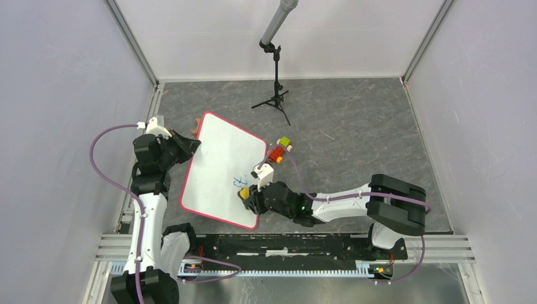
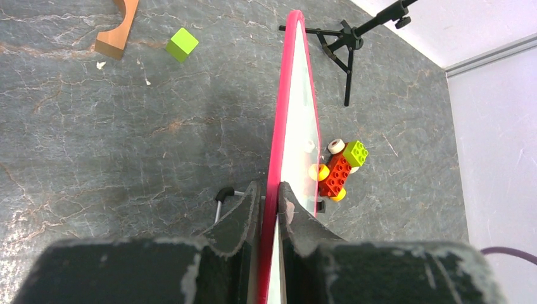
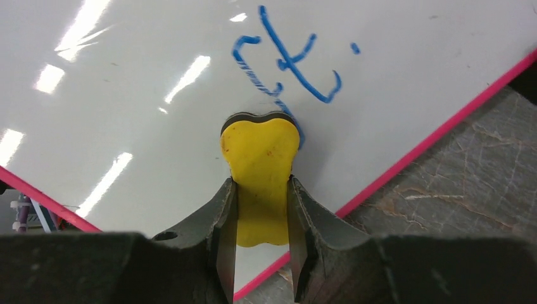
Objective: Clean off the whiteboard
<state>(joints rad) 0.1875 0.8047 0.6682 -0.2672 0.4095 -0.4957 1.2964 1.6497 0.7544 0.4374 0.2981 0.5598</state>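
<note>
The whiteboard (image 1: 218,164) is glossy white with a red-pink rim and blue scribbles (image 3: 285,57); the eraser (image 3: 261,152) is yellow over a dark layer. The bench (image 1: 354,126) is grey, marble-veined — the brick toy (image 2: 339,172) red, lime and yellow, the cube (image 2: 182,44) lime-green

The whiteboard (image 3: 126,76) was smooth and shiny, with lights gleaming on it. The yellow eraser (image 3: 260,158) looked like dull plastic over a dark layer. The table (image 2: 95,158) was grey and matt, like cracked stone. The arch block (image 2: 117,28) was plain wood. The left gripper (image 2: 269,190) had matt black fingers (image 2: 240,218), chipped at the edges.
</note>
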